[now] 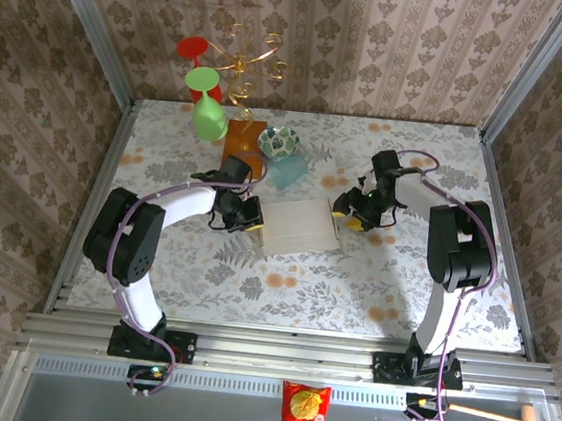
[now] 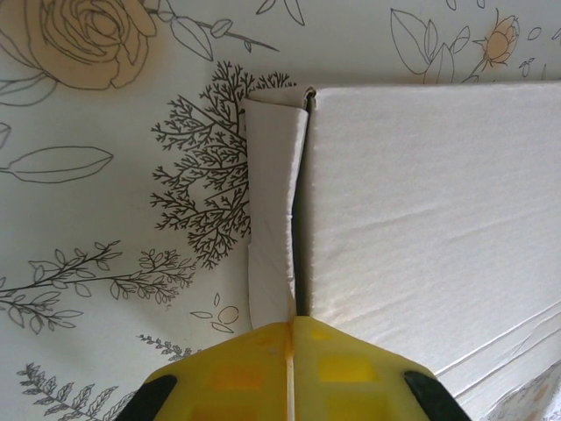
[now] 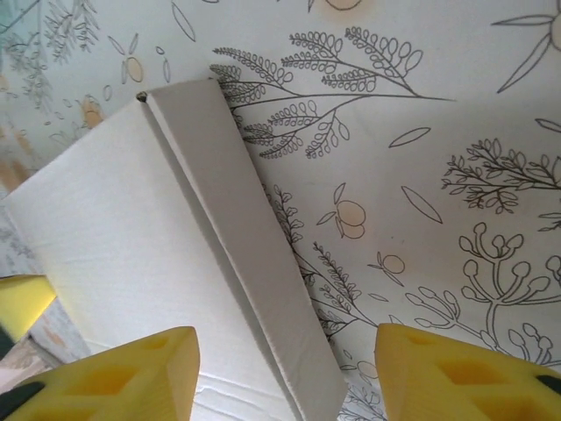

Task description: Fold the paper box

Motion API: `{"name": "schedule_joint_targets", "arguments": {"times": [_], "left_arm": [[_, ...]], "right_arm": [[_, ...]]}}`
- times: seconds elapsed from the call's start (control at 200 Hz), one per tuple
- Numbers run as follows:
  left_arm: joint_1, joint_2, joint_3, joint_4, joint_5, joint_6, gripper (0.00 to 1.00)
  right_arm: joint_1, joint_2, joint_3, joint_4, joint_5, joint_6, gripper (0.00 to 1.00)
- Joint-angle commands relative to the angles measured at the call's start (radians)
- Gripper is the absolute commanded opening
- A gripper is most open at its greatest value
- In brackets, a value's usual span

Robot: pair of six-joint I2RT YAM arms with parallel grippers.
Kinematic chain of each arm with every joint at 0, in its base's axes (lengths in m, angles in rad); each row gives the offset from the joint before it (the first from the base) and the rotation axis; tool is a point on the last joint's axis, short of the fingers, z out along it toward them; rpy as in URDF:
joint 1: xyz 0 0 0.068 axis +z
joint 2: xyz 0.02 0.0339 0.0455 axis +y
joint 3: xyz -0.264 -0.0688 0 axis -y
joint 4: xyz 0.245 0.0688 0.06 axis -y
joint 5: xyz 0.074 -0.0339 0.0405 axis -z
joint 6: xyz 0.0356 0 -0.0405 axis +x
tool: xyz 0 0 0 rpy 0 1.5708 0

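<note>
The paper box [image 1: 300, 225] lies flat in the middle of the floral table, a pale grey-white cardboard sheet. My left gripper [image 1: 250, 217] is at its left edge. In the left wrist view the yellow fingers [image 2: 237, 368] are pressed together, and the gripper [image 2: 292, 326] is shut on the near end of the narrow left flap [image 2: 273, 210], which stands up beside the main panel [image 2: 429, 210]. My right gripper [image 1: 351, 216] is at the box's right edge. It [image 3: 289, 377] is open, with the right flap [image 3: 237, 219] lying between its spread fingers [image 3: 131, 373] untouched.
Behind the box stand a teal cup [image 1: 287, 171], a patterned bowl [image 1: 278, 142], a brown board [image 1: 244, 134], a green goblet [image 1: 208, 112], a red goblet [image 1: 192, 48] and a gold wire stand [image 1: 246, 61]. A snack packet [image 1: 306, 404] and mallet [image 1: 500, 420] lie by the arm bases.
</note>
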Motion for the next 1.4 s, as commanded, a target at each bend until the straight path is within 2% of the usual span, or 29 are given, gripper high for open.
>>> {"name": "schedule_joint_targets", "arguments": {"times": [0.0, 0.365, 0.665, 0.745, 0.9, 1.09, 1.28, 1.39], "left_arm": [[-0.008, 0.031, -0.065, -0.049, -0.062, 0.021, 0.08], [0.021, -0.009, -0.157, -0.013, -0.071, 0.015, 0.08], [0.022, -0.030, -0.161, 0.029, -0.048, -0.007, 0.08], [0.021, -0.045, -0.147, 0.030, -0.048, -0.017, 0.08], [0.021, -0.081, -0.117, 0.045, -0.043, -0.036, 0.10], [0.021, -0.101, -0.130, 0.171, 0.013, -0.090, 0.11], [0.021, -0.119, -0.164, 0.312, 0.063, -0.167, 0.14], [0.022, -0.111, -0.155, 0.337, 0.080, -0.184, 0.14]], "right_arm": [[0.000, 0.053, 0.029, 0.002, -0.104, -0.074, 0.59], [0.011, 0.112, 0.003, 0.082, -0.310, -0.113, 0.63], [0.035, 0.119, -0.006, 0.079, -0.346, -0.133, 0.64], [0.043, 0.120, -0.006, 0.076, -0.338, -0.131, 0.62], [0.057, 0.119, -0.011, 0.085, -0.325, -0.115, 0.51], [0.068, 0.119, -0.019, 0.117, -0.302, -0.089, 0.41], [0.068, 0.119, -0.028, 0.133, -0.290, -0.072, 0.36], [0.068, 0.119, -0.032, 0.133, -0.291, -0.071, 0.34]]}}
